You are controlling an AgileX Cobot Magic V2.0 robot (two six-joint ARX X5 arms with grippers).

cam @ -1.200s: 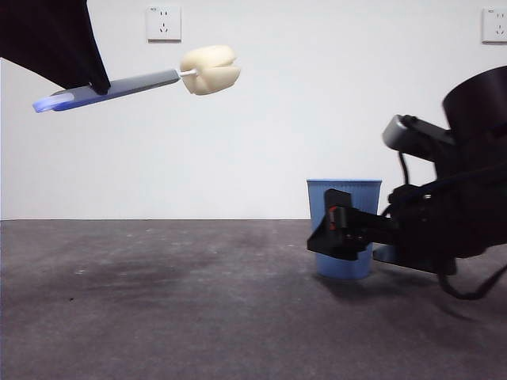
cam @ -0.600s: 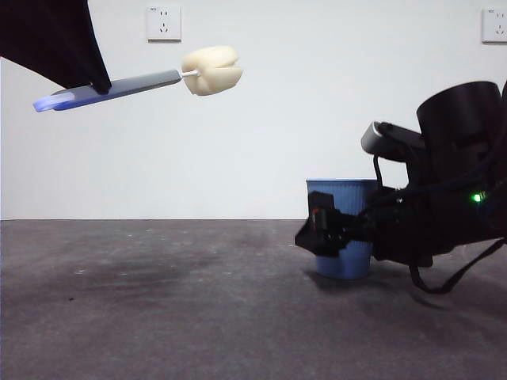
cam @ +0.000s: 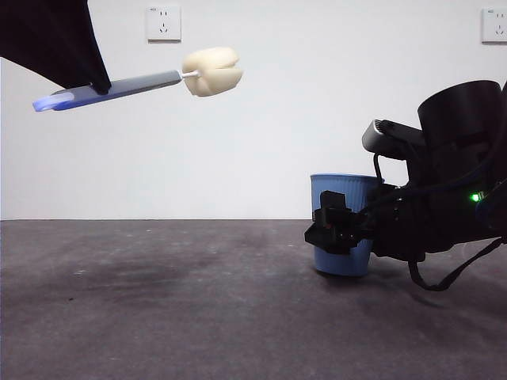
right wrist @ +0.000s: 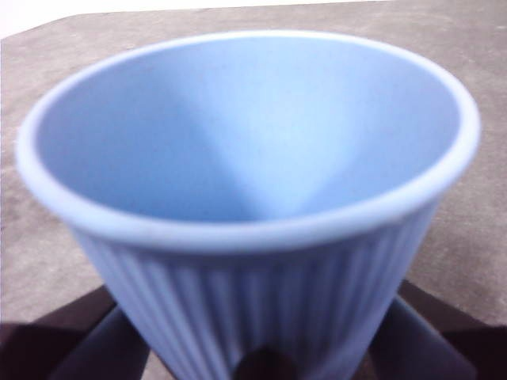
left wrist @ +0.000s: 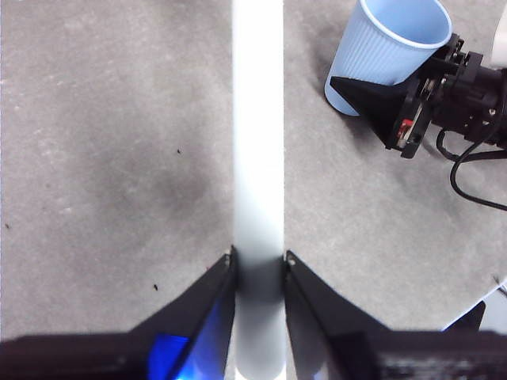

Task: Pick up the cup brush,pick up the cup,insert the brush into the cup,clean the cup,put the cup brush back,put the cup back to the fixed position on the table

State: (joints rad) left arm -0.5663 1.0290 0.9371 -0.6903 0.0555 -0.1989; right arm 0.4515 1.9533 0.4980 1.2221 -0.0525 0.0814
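Note:
My left gripper [cam: 99,85] is shut on the grey handle of the cup brush [cam: 135,83] and holds it high at the upper left, nearly level. Its cream sponge head [cam: 211,71] points right. In the left wrist view the handle [left wrist: 257,142] runs out from between the jaws of that gripper [left wrist: 259,257]. The blue ribbed cup [cam: 342,224] sits low over the table [cam: 158,317] on the right, slightly tilted. My right gripper [cam: 337,228] is shut on the cup's middle. In the right wrist view the cup [right wrist: 245,158] fills the frame, with that gripper's [right wrist: 253,317] jaws flanking it.
A white wall stands behind, with one socket [cam: 163,23] at the top left and another [cam: 494,24] at the top right. The right arm's black cable [cam: 444,277] loops down near the table surface.
The right gripper slid left around the cup, then back a little to the right. The cup's rim rose slightly and now tilts. The brush stayed where it was.

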